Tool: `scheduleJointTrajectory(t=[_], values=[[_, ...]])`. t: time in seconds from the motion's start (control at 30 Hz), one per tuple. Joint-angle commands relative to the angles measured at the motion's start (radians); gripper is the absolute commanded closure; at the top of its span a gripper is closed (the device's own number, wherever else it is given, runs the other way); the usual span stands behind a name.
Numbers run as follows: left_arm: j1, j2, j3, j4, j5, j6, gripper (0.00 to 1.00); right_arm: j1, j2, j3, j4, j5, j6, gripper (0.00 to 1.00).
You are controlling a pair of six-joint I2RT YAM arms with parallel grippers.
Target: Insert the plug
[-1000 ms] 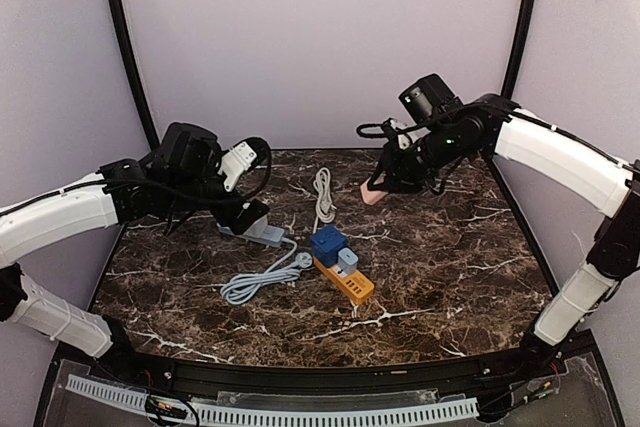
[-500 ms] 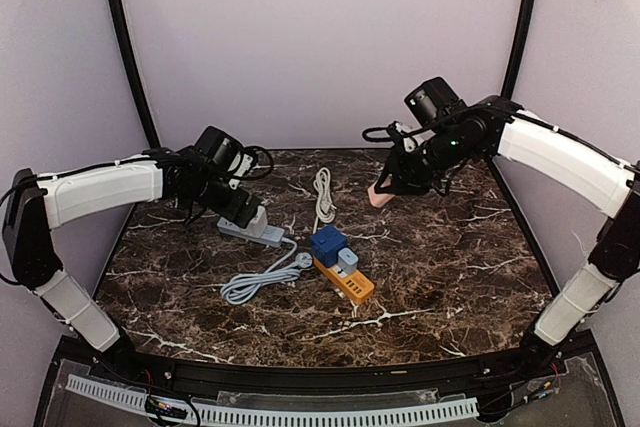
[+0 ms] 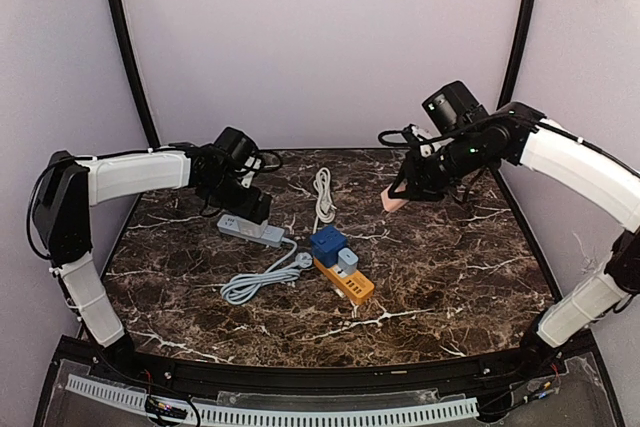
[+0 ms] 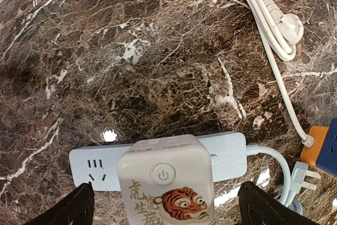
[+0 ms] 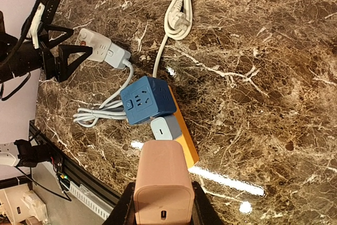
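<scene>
Right hand (image 5: 163,204) is clamped on the pink plug (image 5: 162,180), holding it up off the desk (image 5: 274,104), back-right of the orange strip (image 3: 352,285). Left hand (image 4: 168,206) gapes wide either side of the tiger charger (image 4: 167,175) sitting on the grey strip (image 4: 89,164).

The left arm (image 3: 130,172) and right arm (image 3: 580,162) have white shells between black joints. Thin dark seams ring the shells. Thin black cables (image 3: 265,159) loop just behind the black, wedge-shaped left fingers (image 4: 79,206).
</scene>
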Motion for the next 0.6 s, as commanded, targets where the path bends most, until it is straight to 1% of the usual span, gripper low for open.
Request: scheduleJointTrajectory(t=[0.0, 0.13, 0.2, 0.37, 0.43, 0.53, 0.57], values=[[-0.001, 0.03, 0.027, -0.024, 0.048, -0.036, 0.04, -0.008, -0.019, -0.017, -0.004, 0.021, 0.003, 1.0], [-0.002, 0.05, 0.028, -0.027, 0.041, -0.04, 0.07, -0.012, -0.019, -0.012, -0.009, 0.023, -0.003, 1.0], [-0.001, 0.063, 0.032, -0.028, 0.057, -0.038, 0.11, -0.014, -0.018, -0.01, -0.011, 0.023, -0.009, 1.0], [-0.002, 0.085, 0.047, -0.028, 0.094, -0.045, 0.31, -0.022, -0.017, -0.005, -0.023, 0.028, -0.022, 1.0], [-0.002, 0.087, 0.048, -0.031, 0.106, -0.061, 0.36, -0.025, -0.02, -0.004, -0.028, 0.028, -0.027, 1.0], [-0.005, 0.083, 0.044, -0.033, 0.128, -0.081, 0.46, -0.029, -0.028, -0.003, -0.038, 0.03, -0.029, 1.0], [-0.008, 0.081, 0.039, -0.033, 0.13, -0.084, 0.48, -0.03, -0.031, -0.003, -0.042, 0.033, -0.031, 1.0]])
